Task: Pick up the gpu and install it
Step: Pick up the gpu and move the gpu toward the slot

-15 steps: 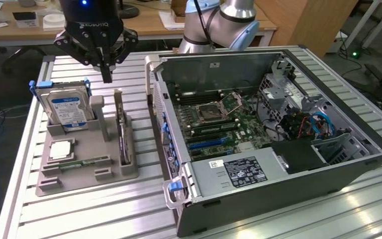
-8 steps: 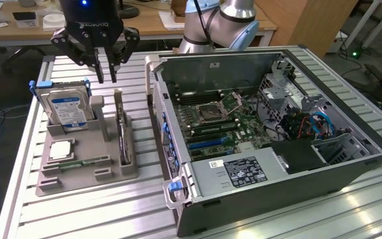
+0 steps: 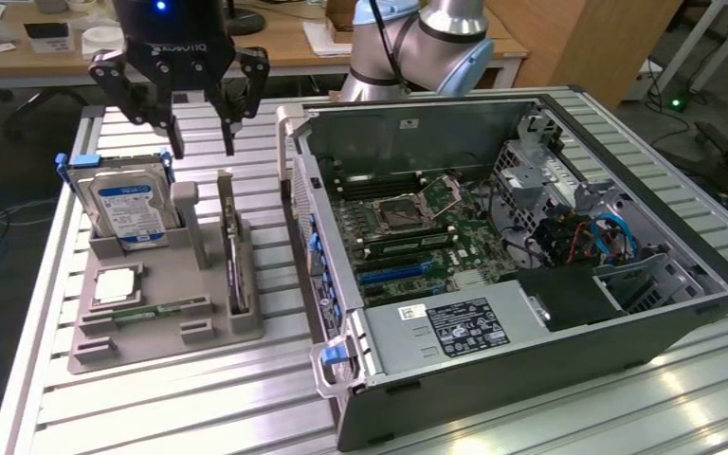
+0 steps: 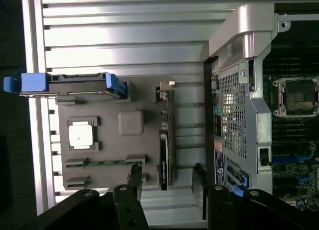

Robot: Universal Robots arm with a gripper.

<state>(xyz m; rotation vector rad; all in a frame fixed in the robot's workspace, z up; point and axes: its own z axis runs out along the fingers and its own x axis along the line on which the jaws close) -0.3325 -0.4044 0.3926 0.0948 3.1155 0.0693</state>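
Grey moulded plastic holder (image 3: pixel 149 339) sits on the ribbed aluminium tabletop (image 3: pixel 187 408) in the left half of the exterior view. The gpu (image 3: pixel 232 258), a thin dark expansion card with a silvery metal end bracket, stands on edge in the slot along the holder's side nearest the computer. The black robot hand (image 3: pixel 202 147) hangs in the upper left of the frame, above the far end of the holder and clear of the card. Its two fingers (image 3: pixel 174 133) are spread apart and hold nothing. In the wrist view the fingers stand on either side of the card's line. A silver hard drive with a blue label (image 3: pixel 130 213) stands upright at the holder's far left corner. A square silver processor chip (image 3: pixel 114 284) lies flat and a narrow green memory stick (image 3: pixel 162 308) stands on edge in front of it. An open black computer case (image 3: pixel 529 379) lies on its side at the exterior view's right, just beside the holder, with its green motherboard (image 3: pixel 402 237) exposed.
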